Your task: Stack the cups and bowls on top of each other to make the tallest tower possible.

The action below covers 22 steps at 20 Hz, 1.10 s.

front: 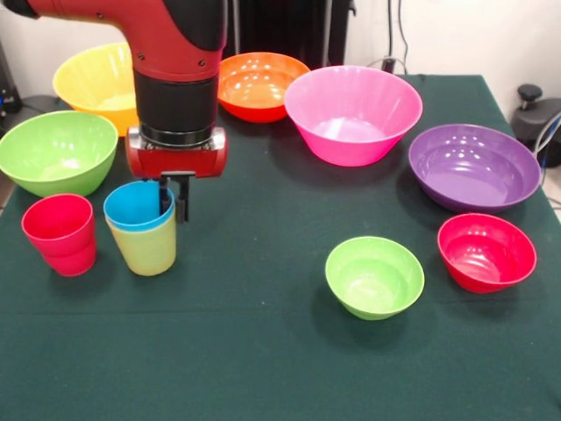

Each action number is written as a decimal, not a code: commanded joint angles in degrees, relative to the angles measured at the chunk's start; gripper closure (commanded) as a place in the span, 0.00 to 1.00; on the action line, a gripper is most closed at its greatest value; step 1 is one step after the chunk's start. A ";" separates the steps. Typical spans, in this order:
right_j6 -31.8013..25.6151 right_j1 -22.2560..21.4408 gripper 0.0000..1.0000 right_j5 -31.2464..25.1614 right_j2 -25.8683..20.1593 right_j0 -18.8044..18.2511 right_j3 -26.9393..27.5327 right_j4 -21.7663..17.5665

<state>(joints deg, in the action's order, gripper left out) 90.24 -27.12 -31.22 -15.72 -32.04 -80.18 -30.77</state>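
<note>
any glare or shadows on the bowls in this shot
Front view: bright glare patches inside the pink bowl, the purple bowl and the orange bowl; soft dark shadows on the cloth beside the small lime bowl and the small red bowl.

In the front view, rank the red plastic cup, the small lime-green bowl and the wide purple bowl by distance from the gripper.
From the gripper:
1. Red plastic cup, just to its picture-left.
2. Small lime-green bowl, toward picture-right, nearer the camera.
3. Wide purple bowl, far picture-right.

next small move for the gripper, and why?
Probably lift straight up. The gripper appears closed on the rim of the blue cup, which sits nested in the pale yellow cup beside the red cup. The small lime-green bowl stands empty across the table.
</note>
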 commanded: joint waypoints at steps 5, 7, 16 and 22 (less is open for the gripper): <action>-3.06 -4.05 1.00 -8.23 0.22 6.05 0.69 -1.90; -2.97 -4.51 1.00 -9.36 0.39 6.51 1.05 -1.55; -0.10 -5.64 1.00 -16.91 0.57 9.37 2.92 1.53; 3.91 -3.52 1.00 -20.34 0.56 11.79 2.46 4.50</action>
<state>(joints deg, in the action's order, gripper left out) 90.24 -33.01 -44.35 -14.71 -23.04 -79.03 -27.70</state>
